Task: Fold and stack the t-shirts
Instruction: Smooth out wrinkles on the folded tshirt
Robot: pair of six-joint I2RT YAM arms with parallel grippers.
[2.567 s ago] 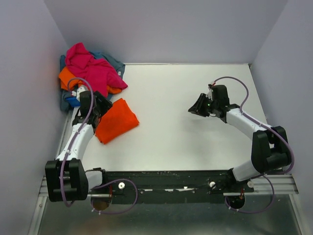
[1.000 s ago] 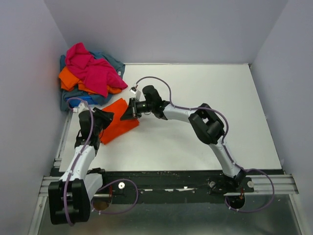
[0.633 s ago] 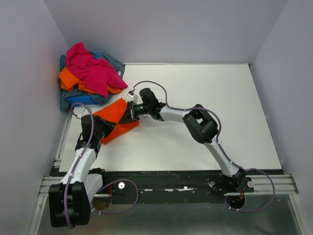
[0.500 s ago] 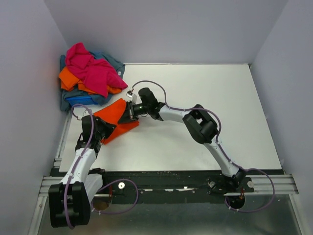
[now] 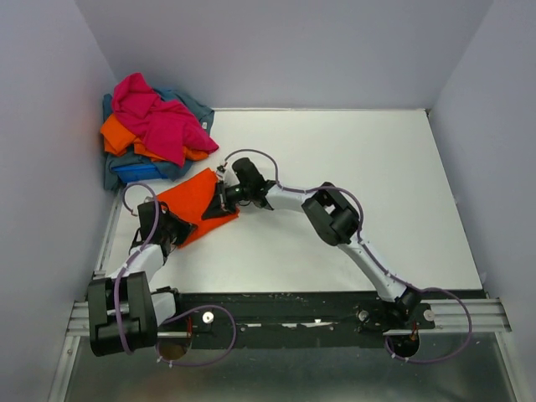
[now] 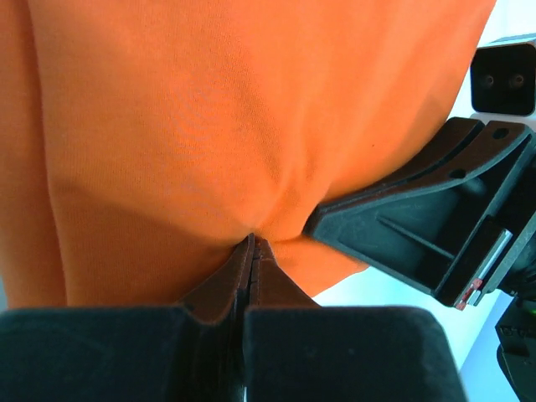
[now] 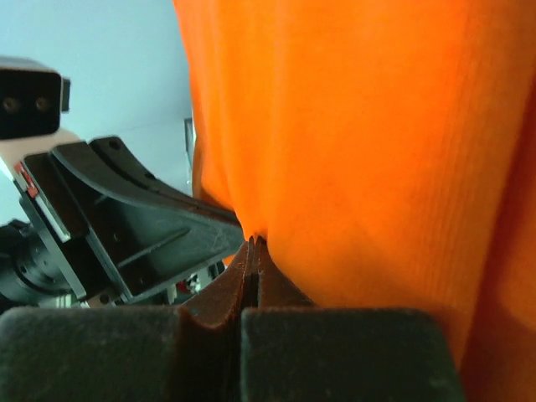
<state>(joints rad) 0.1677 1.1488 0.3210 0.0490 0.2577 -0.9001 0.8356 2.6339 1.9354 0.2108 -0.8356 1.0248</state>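
1. Folded orange shirt (image 5: pixel 188 203) lies flat on the white surface (image 5: pixel 352 184), toward 9 o'clock from its middle.
2. Left gripper (image 6: pixel 251 249): fingers pressed together, pinching a fold of the orange cloth at the shirt's 7 o'clock edge.
3. Right gripper (image 7: pixel 255 244): fingers likewise closed tight on the orange cloth, at the shirt's 5 o'clock edge. The right arm reaches across the surface to get there.
4. Pile of shirts (image 5: pixel 155 126) sits crumpled in the 10 o'clock corner, pink on top, with orange, blue and grey-blue beneath. It is just beyond the folded shirt.
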